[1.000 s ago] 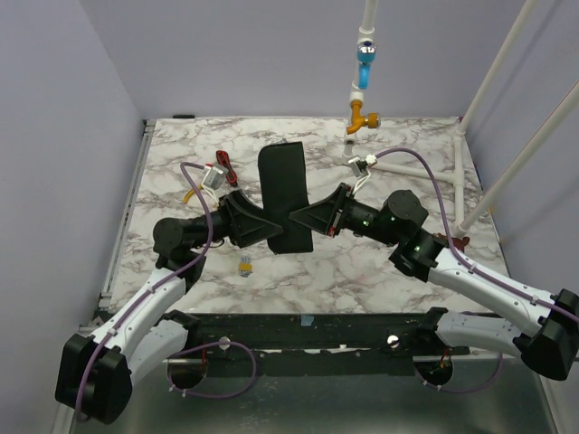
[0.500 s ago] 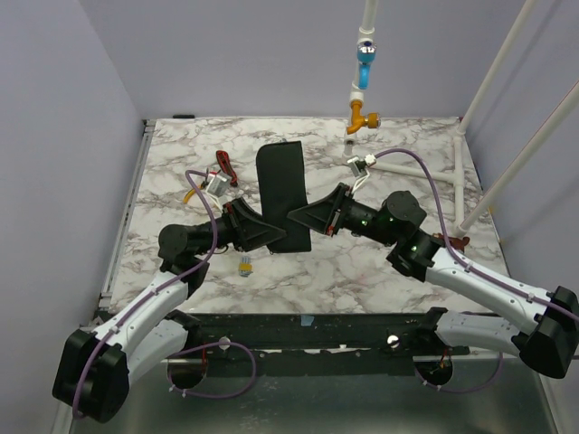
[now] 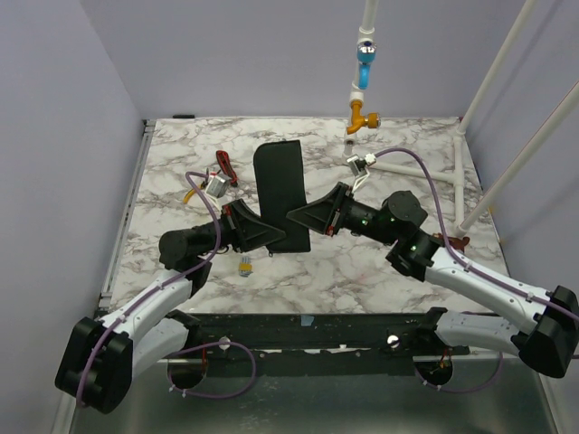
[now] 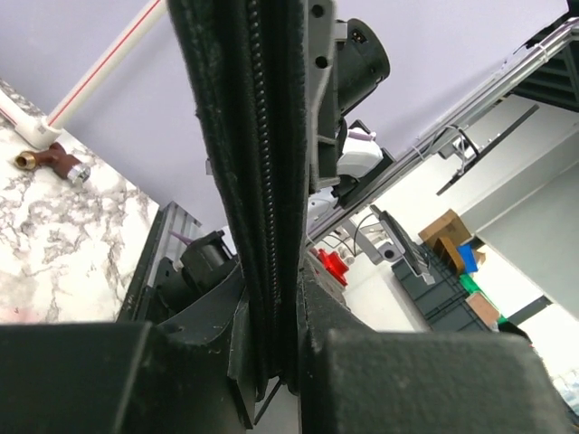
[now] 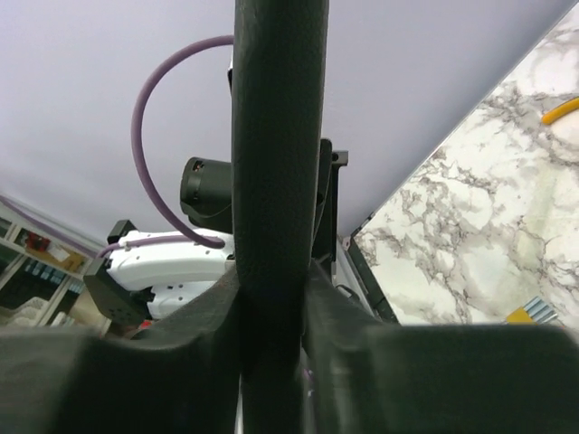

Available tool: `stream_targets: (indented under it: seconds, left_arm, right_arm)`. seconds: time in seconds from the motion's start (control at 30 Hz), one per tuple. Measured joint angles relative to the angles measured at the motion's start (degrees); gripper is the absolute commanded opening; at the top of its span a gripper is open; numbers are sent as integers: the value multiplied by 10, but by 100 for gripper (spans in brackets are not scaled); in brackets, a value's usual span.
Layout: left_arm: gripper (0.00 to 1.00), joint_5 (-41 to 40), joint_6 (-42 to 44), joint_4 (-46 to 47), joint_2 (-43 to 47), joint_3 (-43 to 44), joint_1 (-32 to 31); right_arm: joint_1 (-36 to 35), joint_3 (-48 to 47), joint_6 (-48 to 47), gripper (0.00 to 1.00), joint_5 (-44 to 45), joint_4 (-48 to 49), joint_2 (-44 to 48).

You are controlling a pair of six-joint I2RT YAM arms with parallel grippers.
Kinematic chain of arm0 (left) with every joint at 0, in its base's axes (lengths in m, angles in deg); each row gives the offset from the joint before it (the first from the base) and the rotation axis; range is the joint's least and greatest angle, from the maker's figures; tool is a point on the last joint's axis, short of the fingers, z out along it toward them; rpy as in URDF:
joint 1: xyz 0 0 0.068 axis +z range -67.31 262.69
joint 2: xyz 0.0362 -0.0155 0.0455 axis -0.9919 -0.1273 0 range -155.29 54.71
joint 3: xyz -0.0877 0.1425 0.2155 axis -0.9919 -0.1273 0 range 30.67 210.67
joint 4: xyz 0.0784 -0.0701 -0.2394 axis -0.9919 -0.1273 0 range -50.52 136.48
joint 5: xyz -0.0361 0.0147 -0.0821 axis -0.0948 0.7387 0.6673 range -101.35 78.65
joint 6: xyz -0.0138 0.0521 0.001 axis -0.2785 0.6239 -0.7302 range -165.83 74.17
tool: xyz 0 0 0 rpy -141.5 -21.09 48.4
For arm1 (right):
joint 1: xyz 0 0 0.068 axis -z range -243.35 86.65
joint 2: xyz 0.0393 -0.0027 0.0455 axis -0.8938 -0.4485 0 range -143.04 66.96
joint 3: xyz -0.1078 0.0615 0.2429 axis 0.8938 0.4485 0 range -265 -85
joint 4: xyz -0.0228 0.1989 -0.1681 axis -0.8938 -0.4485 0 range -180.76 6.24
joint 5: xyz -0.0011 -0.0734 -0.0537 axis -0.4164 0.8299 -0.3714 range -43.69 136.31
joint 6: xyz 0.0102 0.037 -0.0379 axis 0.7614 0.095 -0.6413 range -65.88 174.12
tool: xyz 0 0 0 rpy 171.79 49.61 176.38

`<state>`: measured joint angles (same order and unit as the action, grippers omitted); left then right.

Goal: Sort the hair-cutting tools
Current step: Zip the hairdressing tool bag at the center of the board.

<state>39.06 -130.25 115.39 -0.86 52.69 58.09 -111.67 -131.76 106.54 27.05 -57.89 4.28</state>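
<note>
Table (image 3: 362,267), left side: the red tool (image 3: 226,166) and the yellow pliers (image 3: 189,193) lie near the left rail, well apart from the work. A small yellow piece (image 3: 243,267) lies on the marble just in front of the left gripper (image 3: 274,237).

Left gripper: its fingers (image 4: 99,380) are clamped on the zip edge of the black pouch (image 3: 280,181), near its front corner. The zip teeth run straight up between the pads in the wrist view.

Pouch: it is held over the table's middle, long axis front to back.

Right gripper (image 3: 295,217): its fingers (image 5: 136,380) are starting to open on the opposite, smooth edge of the pouch.

Comb and scissors: not visible in any view. Whether they are inside the pouch cannot be told.

Judgement, step in hand: passing the pouch from the right gripper to the left. The left grip needs to stay firm while the right lets go. Tilting the mouth down could spill the contents.

Clearance: there is open marble in front and at centre right. The white pipes (image 3: 463,172) and brass fitting (image 3: 364,117) bound the back right. The left rail is close behind the left arm's elbow.
</note>
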Motion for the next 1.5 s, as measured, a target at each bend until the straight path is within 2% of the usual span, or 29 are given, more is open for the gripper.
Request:
stream_targets:
  seconds: [0.03, 0.07, 0.13, 0.2, 0.27, 0.37, 0.47, 0.57, 0.73, 0.87, 0.97, 1.27, 1.5]
  left_arm:
    - [0, 0, 0, 0, 0, 0, 0]
    - [0, 1, 0, -6, 3, 0, 0]
    - [0, 4, 11, -30, 20, 2, 0]
    - [0, 3, 37, -73, 46, 17, 0]
    - [0, -11, 85, -158, 83, 48, 1]
    - [0, -59, 169, -271, 130, 105, 1]
    - [0, -129, 236, -319, 153, 158, 1]
    - [0, -190, 281, -323, 156, 187, -10]
    - [0, -308, 397, -301, 147, 195, -105]
    - [0, -370, 466, -268, 122, 195, -164]
    - [0, -411, 506, -261, 106, 195, -191]
    - [0, -502, 544, -254, 100, 195, -223]
    - [0, -523, 535, -253, 98, 195, -224]
  right_arm:
    - [0, -2, -6, 57, 0, -5, 2]
    - [0, -5, -15, 62, 3, -14, 4]
    - [4, -15, -42, 66, 14, -43, 14]
    - [5, -27, -77, 67, 30, -81, 34]
    - [5, -38, -111, 67, 44, -111, 56]
    - [5, -54, -166, 66, 60, -144, 93]
    - [5, -57, -215, 64, 64, -171, 111]
    - [-8, -57, -256, 63, 76, -184, 106]
    - [-108, -56, -323, 62, 168, -185, 73]
    - [-192, -50, -381, 60, 254, -130, 54]
    - [-226, -41, -418, 58, 304, -70, 38]
    - [-245, -17, -479, 50, 397, 60, 16]
    - [-245, -16, -495, 48, 407, 116, 7]
